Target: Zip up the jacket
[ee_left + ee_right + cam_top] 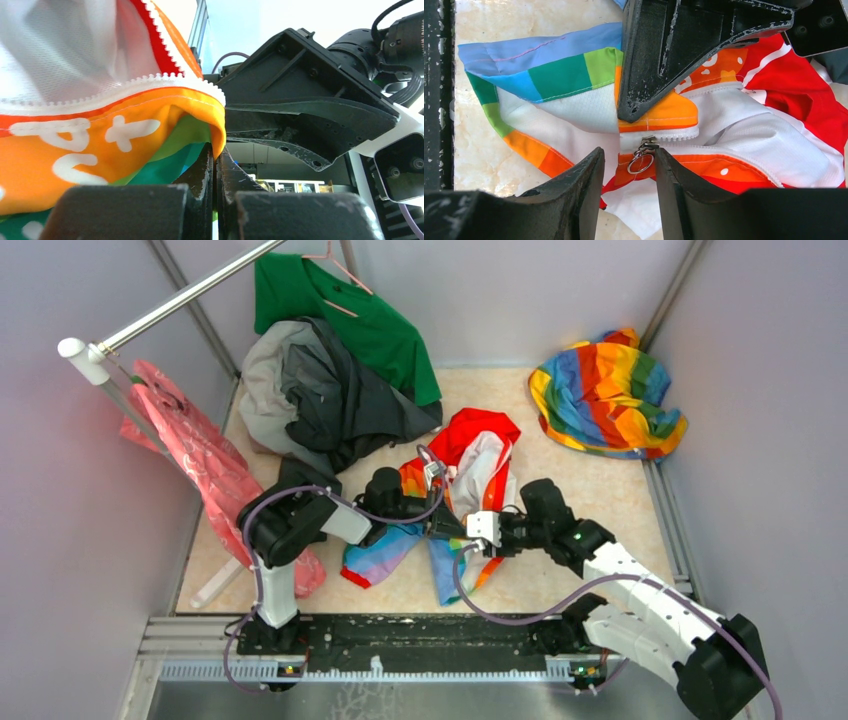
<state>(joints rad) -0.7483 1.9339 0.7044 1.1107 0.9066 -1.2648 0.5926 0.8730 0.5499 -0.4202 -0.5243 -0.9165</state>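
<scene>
The jacket (480, 465) lies open on the floor, white with rainbow panels and a red hood. My left gripper (445, 525) is shut on its orange bottom hem (220, 135), right by the white zipper teeth (165, 82), and lifts that corner. In the right wrist view the left arm's black fingers (659, 60) pinch the orange hem above the zipper slider. My right gripper (629, 157) is open, its jaws standing either side of the slider's metal pull ring (640, 162), which hangs close to the right-hand jaw. Nothing is clamped there.
A rainbow cloth (605, 395) lies at the back right. A dark grey garment (340, 400) lies and a green shirt (350, 310) hangs on a hanger at the back left. A pink bag (200, 455) hangs from the rail (170, 305) on the left.
</scene>
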